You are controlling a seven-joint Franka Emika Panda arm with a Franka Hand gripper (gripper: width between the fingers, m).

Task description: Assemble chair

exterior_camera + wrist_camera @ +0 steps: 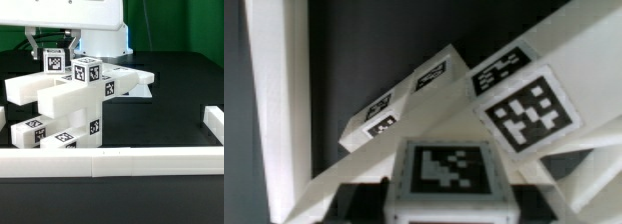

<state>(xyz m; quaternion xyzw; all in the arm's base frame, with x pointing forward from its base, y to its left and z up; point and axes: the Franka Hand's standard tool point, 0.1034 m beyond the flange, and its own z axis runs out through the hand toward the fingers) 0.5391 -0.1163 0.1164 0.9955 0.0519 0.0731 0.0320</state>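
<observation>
The chair (88,100) stands as a blocky cluster of white tagged parts in the middle of the black table. A long bar (35,87) sticks out of it toward the exterior view's left, and a tagged block (87,70) sits on top. My gripper (52,52) hangs over the cluster's rear left, shut on a white tagged chair part (53,63). In the wrist view that part (446,170) fills the space between my dark fingers (359,197), with my gripper (446,203) shut on its sides. Beyond it slant more tagged panels (523,105).
A long low white border wall (110,161) runs along the front, with another stretch (213,122) at the exterior view's right. Two tagged chair pieces (35,131) lie low at the cluster's front left. A white bar (278,100) runs along one side of the wrist view.
</observation>
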